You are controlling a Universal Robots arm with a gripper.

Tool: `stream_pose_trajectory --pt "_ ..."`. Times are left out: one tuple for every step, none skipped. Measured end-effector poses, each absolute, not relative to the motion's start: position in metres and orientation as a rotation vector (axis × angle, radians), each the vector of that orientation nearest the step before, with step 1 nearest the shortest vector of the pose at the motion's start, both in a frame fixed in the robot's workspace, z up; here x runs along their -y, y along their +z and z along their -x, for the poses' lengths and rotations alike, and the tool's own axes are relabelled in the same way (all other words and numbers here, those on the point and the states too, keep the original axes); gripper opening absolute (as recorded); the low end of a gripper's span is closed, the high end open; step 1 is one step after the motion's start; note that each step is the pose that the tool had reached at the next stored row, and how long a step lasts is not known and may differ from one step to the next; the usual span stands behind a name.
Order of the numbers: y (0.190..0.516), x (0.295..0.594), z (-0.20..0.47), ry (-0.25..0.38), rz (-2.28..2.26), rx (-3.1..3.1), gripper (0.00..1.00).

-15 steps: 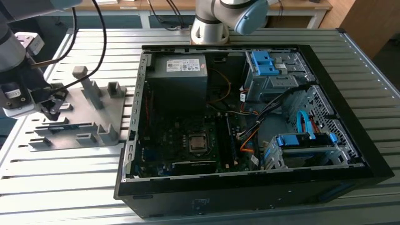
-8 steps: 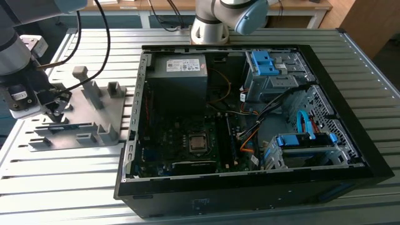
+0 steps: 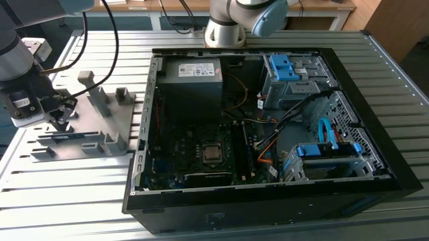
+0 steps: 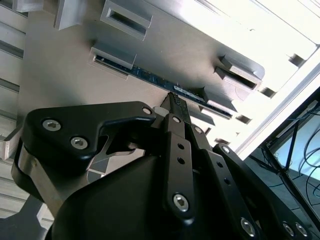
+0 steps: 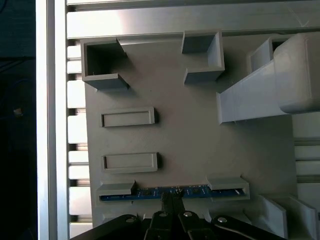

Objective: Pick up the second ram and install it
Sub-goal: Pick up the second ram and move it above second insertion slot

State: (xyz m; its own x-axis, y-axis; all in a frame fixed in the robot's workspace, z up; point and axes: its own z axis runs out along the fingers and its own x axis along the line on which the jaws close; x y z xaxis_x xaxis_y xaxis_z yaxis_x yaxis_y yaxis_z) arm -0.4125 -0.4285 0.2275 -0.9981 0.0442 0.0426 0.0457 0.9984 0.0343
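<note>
- At the exterior view's left, the gripper (image 3: pixel 60 124) hangs straight down over the grey slotted tray (image 3: pixel 94 128), which lies on the ribbed metal surface (image 3: pixel 67 201). This is likely so that it meets the stick squarely from above.
- Tray: the second ram (image 5: pixel 150 191) stands on its long edge, each end seated in a raised holder (image 5: pixel 116 189). Judged purpose: the holders keep the thin board upright with its top edge exposed for gripping.
- Gripper tip (image 5: pixel 171 198) sits at the middle of the ram's length, touching or just at its edge in both wrist views. Cannot tell whether it is clenched on the board or only resting against it.
- Ram's look: long, narrow and thin, blue board with small dark parts along it (image 4: pixel 150 76). It is not lifted and sits fully in the tray.
- Toward the exterior view's right, the open computer case (image 3: pixel 234 50) lies on its side with the motherboard (image 3: pixel 201 150) facing up, well apart from the ram.
</note>
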Motion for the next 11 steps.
stream_pose_trajectory --pt "0.2275 0.4285 0.4125 -0.055 0.07 3.099 0.1" --pt "0.2275 0.4285 0.4125 -0.055 0.07 3.099 0.1" --pt "0.2275 0.4285 0.4124 -0.055 0.07 3.099 0.1" --pt "0.2275 0.4285 0.4124 -0.055 0.07 3.099 0.1" --pt "0.2275 0.4285 0.4125 -0.055 0.069 3.099 0.1" --pt "0.2275 0.4285 0.4124 -0.055 0.066 3.099 0.1" --pt "0.2275 0.4285 0.4124 -0.054 0.06 3.099 0.1" --pt "0.2275 0.4285 0.4124 -0.054 0.052 3.099 0.1" --pt "0.2275 0.4285 0.4124 -0.054 0.042 3.099 0.1" --pt "0.2275 0.4285 0.4125 -0.054 0.027 3.099 0.1" --pt "0.2275 0.4286 0.4125 -0.053 0.011 3.099 0.1"
